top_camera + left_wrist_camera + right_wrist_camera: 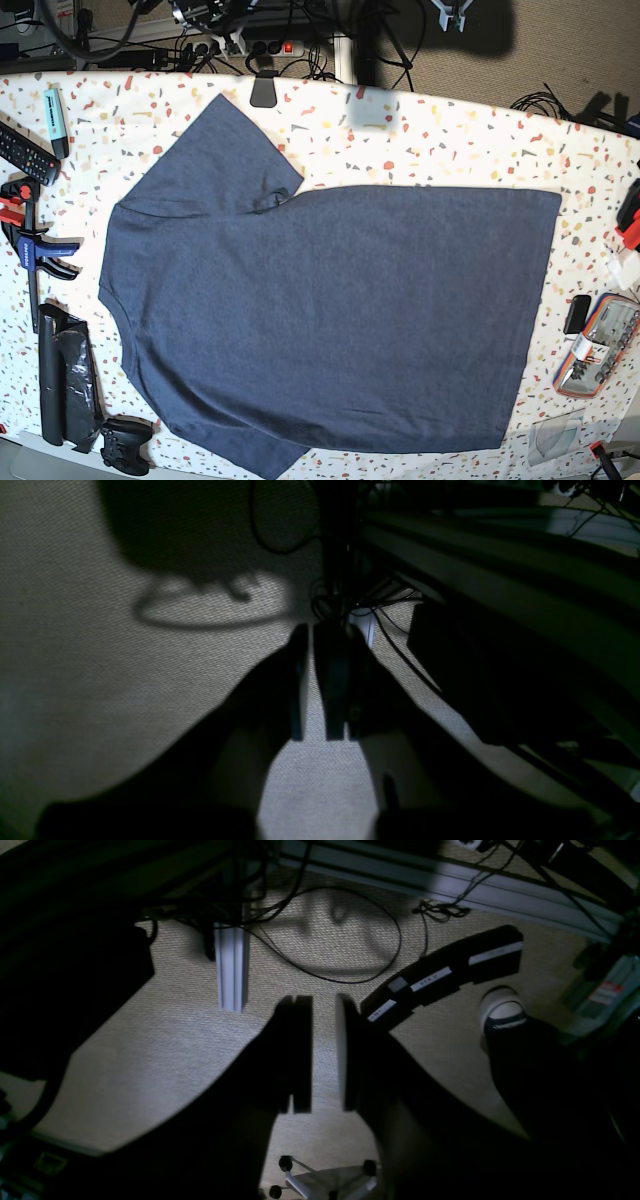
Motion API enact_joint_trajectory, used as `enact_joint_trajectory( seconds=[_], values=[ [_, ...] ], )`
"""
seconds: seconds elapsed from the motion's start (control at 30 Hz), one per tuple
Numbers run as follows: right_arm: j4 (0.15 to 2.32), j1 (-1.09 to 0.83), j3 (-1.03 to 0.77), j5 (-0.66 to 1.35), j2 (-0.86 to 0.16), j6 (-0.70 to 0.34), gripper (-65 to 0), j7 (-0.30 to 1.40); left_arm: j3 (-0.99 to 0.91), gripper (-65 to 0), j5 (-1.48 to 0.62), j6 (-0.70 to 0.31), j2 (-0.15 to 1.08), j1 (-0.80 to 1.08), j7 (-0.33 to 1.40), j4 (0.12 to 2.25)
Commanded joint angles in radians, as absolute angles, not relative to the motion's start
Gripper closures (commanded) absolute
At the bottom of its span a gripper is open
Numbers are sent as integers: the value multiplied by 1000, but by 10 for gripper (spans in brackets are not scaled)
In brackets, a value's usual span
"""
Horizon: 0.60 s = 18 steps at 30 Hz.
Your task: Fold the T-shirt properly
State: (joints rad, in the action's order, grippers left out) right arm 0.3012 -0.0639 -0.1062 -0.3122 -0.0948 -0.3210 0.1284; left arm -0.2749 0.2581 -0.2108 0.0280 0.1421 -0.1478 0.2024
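On the speckled desk in the base view, going left to right: a remote control and a teal marker lie at the far left edge, with a red-and-blue bar clamp below them, then a black bag and a black game controller near the lower left corner. The T-shirt lies spread flat over the middle of the desk, plain side up, sleeves at the left, hem at the right. At the right edge sit a small black block and a clear pouch holding small items that are too small to make out.

Both tools' tips show at the top edge of the base view, beyond the desk; both wrist cameras look down at beige carpet, away from the T-shirt. The left tool has its jaws drawn nearly together, a thin slit between them, grasping nothing; black cables run just beyond it. The right tool stands slightly parted and empty. Beyond it are a looped cable and a black curved device; a white-socked foot is to its right, a chair base beneath it.
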Motion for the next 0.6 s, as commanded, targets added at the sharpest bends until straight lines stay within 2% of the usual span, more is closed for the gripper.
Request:
enact_joint_trajectory(
  seconds=[0.0, 0.17, 0.57],
  values=[
    [308, -61, -109, -311, -100, -346, -96, 123, -273, -67, 257, -213, 31, 153, -156, 204],
    [308, -61, -109, -311, -100, -393, -96, 123, -273, -67, 258, -213, 31, 168, -187, 204],
    [311, -62, -109, -303, -123, -392, -96, 123, -273, -67, 257, -213, 31, 188, -226, 205]
  ],
)
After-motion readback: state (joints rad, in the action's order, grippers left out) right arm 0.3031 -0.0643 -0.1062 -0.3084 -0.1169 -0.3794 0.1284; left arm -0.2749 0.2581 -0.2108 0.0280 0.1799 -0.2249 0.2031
